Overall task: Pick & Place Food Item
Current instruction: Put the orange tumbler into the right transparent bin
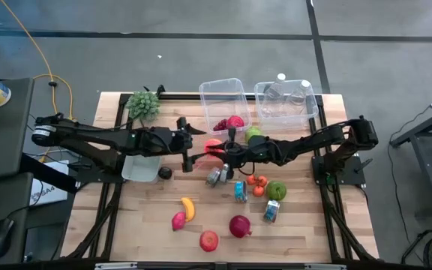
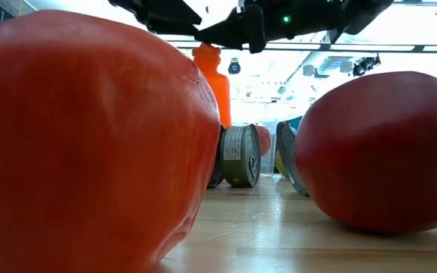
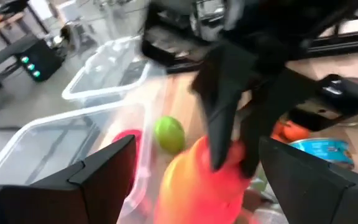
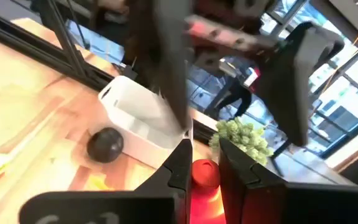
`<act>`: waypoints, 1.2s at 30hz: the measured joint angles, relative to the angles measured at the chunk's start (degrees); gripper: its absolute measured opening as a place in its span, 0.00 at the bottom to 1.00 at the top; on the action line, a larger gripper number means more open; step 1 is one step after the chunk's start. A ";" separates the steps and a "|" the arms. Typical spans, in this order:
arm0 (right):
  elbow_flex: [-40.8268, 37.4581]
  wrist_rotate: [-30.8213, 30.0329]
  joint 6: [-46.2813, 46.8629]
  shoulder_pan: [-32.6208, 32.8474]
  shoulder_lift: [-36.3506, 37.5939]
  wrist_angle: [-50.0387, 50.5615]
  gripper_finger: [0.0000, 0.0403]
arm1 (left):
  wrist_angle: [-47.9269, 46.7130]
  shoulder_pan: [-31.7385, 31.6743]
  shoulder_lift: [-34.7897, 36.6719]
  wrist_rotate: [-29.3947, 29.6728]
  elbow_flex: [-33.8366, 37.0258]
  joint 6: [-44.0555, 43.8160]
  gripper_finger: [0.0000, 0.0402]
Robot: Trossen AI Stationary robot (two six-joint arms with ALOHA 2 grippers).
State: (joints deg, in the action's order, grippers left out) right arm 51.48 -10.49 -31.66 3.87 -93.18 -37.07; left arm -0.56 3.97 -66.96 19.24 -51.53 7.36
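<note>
Right gripper point(image 1: 227, 148) is clamped on the orange-red bottle point(image 1: 214, 146) above the desk point(image 1: 298, 225). Left gripper point(image 1: 190, 148) sits spread wide around the bottle's other end.

Both arms are dark, near-black, built of slim tubular links joined by bulkier rounded joint housings. The left arm point(image 1: 96, 137) carries a pale silver-grey cylindrical cap at its outer joint and a small green indicator light near its wrist. The right arm point(image 1: 313, 141) has a blocky black base housing with small pale markings. Fingers of the left gripper point(image 3: 194, 171) are broad, flat, matt black wedges. Fingers of the right gripper point(image 4: 205, 163) are narrower black blades with angled tips.
</note>
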 joint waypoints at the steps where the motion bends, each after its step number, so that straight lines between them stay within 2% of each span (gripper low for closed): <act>1: -0.02 -0.94 -0.67 0.54 0.51 0.03 0.07 | -1.05 0.14 0.62 0.60 0.00 -0.54 0.82; 7: 0.09 -6.30 -6.20 4.48 3.43 -0.15 0.07 | -5.17 0.30 3.07 2.19 0.09 -4.77 0.82; 13: 0.11 -17.19 -6.75 9.22 9.56 8.05 0.07 | -9.68 0.15 3.60 2.30 0.13 -8.17 0.82; 20: 0.11 -36.36 -2.64 15.65 19.02 13.92 0.07 | -12.69 0.13 3.58 2.25 0.17 -8.53 0.82; 24: 0.11 -50.84 -2.39 18.00 24.13 17.88 0.07 | -12.81 0.12 3.58 2.23 0.17 -8.77 0.82; 26: -0.14 -55.84 -1.08 18.56 26.45 19.80 0.07 | -12.87 0.12 3.58 2.23 0.17 -8.72 0.82; 32: -3.59 -57.03 3.11 16.28 33.90 22.02 0.07 | -13.23 0.12 3.58 2.12 0.18 -8.92 0.82; 36: -5.69 -56.85 3.17 12.34 38.84 21.73 0.07 | -13.29 0.12 3.56 2.10 0.20 -8.92 0.82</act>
State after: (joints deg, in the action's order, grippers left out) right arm 45.80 -67.34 -28.49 16.22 -54.35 -15.34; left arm -13.85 4.10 -63.40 21.34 -51.33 -1.56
